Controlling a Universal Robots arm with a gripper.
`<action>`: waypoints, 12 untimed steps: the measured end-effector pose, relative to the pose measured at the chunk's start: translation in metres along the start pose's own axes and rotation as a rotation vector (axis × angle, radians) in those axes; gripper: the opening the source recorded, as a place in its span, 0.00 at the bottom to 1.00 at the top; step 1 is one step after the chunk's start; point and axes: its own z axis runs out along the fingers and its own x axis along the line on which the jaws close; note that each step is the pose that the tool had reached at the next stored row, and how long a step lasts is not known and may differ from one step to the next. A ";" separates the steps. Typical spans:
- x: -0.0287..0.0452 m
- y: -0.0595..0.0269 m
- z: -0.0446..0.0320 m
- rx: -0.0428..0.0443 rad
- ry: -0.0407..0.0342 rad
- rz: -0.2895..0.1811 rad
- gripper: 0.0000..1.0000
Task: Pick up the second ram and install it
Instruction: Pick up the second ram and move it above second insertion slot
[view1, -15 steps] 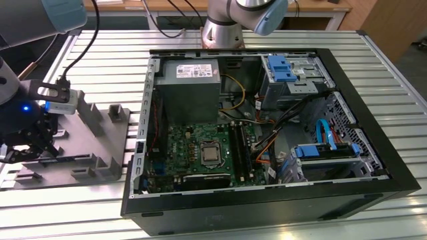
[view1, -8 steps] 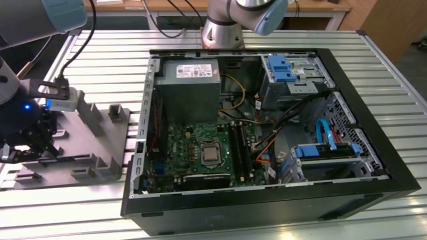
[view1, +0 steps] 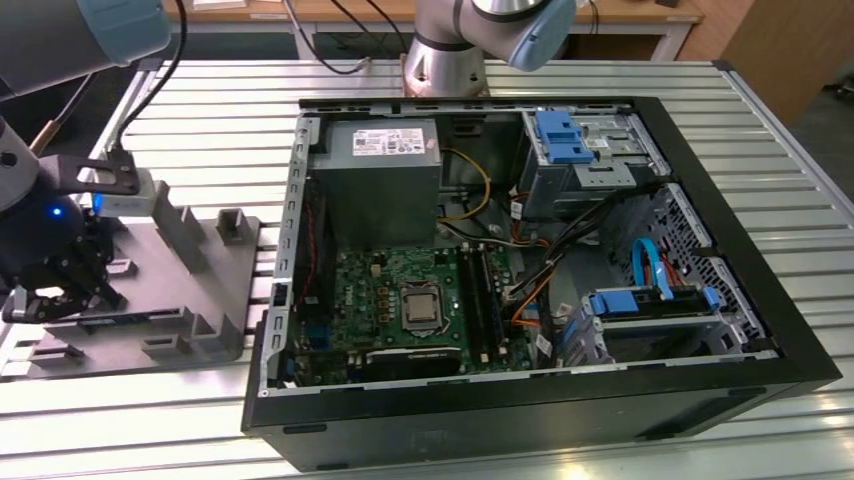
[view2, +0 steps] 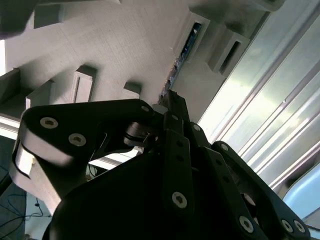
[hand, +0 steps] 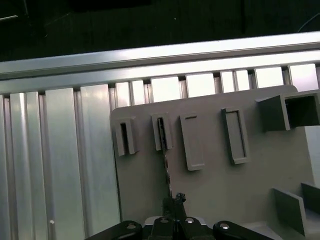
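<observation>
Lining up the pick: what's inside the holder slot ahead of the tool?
The second ram stands on edge in that slot of the grey holder. Its lower edge is sunk out of sight in the slot, and the tool covers its near end.

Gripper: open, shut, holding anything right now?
Gripper: shut on the second ram, which sits on edge in a slot of the gray holder.

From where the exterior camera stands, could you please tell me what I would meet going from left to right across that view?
pincer → power supply → black memory slots → blue drive caddy
</observation>
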 end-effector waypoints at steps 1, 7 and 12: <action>-0.0001 0.0000 0.0003 -0.0002 -0.0009 -0.010 0.10; 0.0001 -0.0001 0.0027 -0.0017 -0.0066 -0.061 0.10; 0.0001 -0.0001 0.0033 -0.0020 -0.0070 -0.061 0.10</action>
